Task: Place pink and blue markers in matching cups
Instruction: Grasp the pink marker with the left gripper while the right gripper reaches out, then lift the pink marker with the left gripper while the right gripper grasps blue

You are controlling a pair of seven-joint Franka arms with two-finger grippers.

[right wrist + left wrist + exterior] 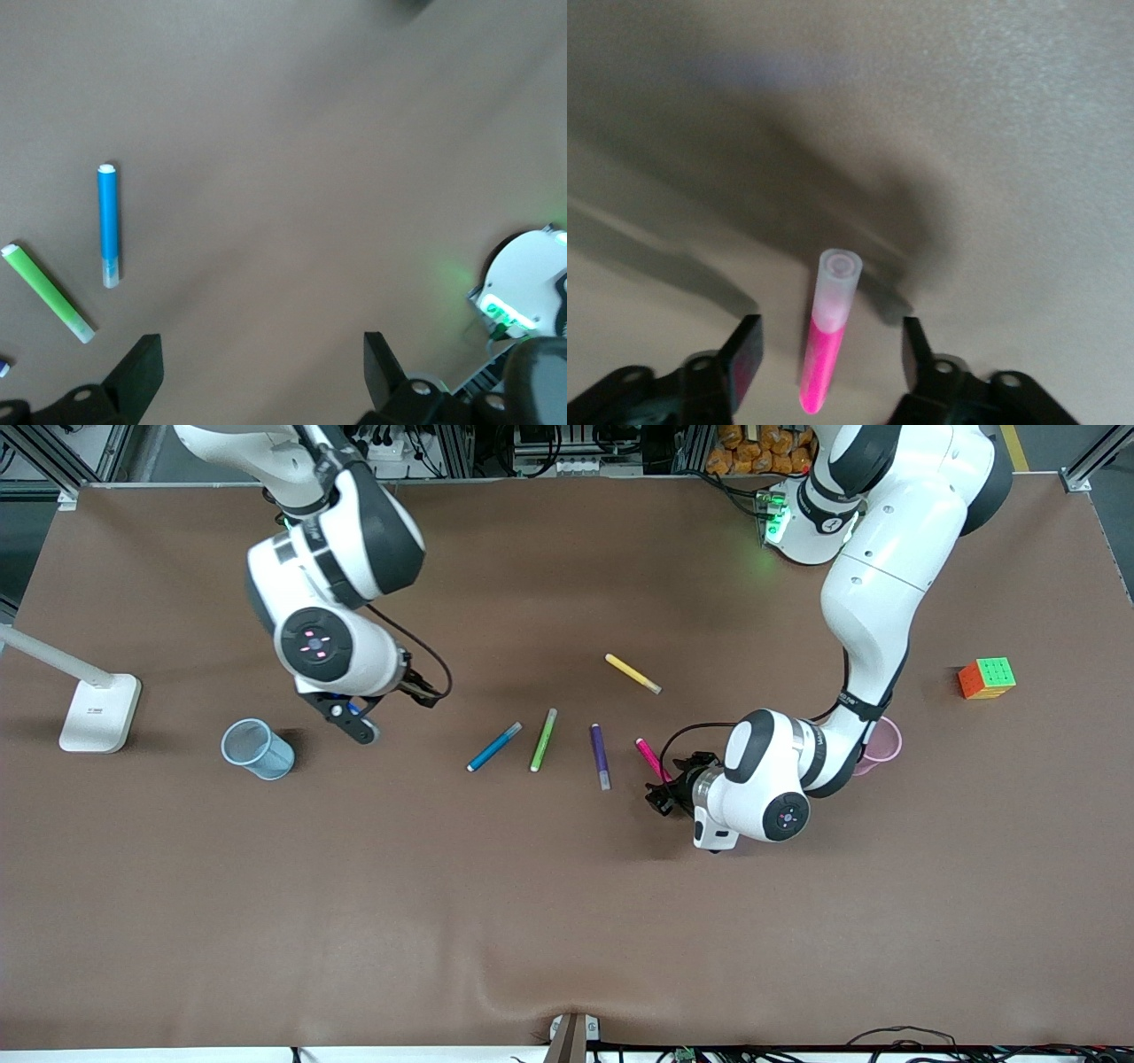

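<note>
The pink marker (648,757) lies on the brown table beside the purple marker. My left gripper (663,790) is low over its end nearer the front camera. In the left wrist view the pink marker (822,359) lies between the open fingers of the left gripper (830,350), untouched by them. The pink cup (881,742) stands toward the left arm's end, partly hidden by that arm. The blue marker (494,747) lies mid-table and shows in the right wrist view (108,226). The blue cup (257,748) stands toward the right arm's end. My right gripper (356,723) is open and empty (263,363), over the table between the blue cup and the blue marker.
A lime green marker (543,740) and a dark purple marker (601,755) lie between the blue and pink ones. A yellow marker (633,673) lies farther from the front camera. A colour cube (986,677) and a white lamp base (99,713) sit near the table's two ends.
</note>
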